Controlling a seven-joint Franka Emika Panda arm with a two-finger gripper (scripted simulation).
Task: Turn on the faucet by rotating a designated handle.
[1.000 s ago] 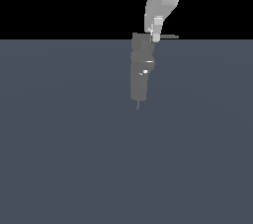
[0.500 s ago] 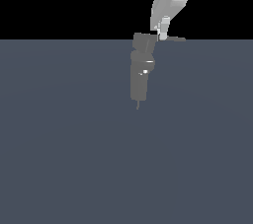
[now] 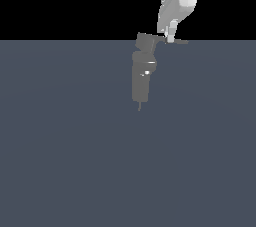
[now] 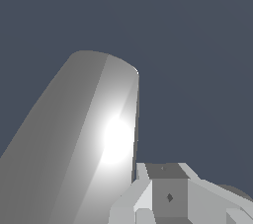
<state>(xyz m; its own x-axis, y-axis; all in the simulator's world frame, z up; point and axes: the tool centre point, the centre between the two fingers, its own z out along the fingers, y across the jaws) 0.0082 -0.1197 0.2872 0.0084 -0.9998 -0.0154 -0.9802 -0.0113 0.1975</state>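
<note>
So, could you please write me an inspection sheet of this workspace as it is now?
Surface: flat, plain dark grey-blue floor; no marks seen.
Faucet: grey upright column with a bright glint, thin stub at its base, blocky cap on top.
Handle: thin flat lever sticking out of the cap toward the exterior view's right.
Clutter: nothing seen.
Gripper: white, comes down from above, its tip at the handle close to the cap; whether the jaws are open or shut cannot be told, and contact is not certain.
Cables: nothing seen.
Surroundings: black background above the floor; nothing else seen.
</note>
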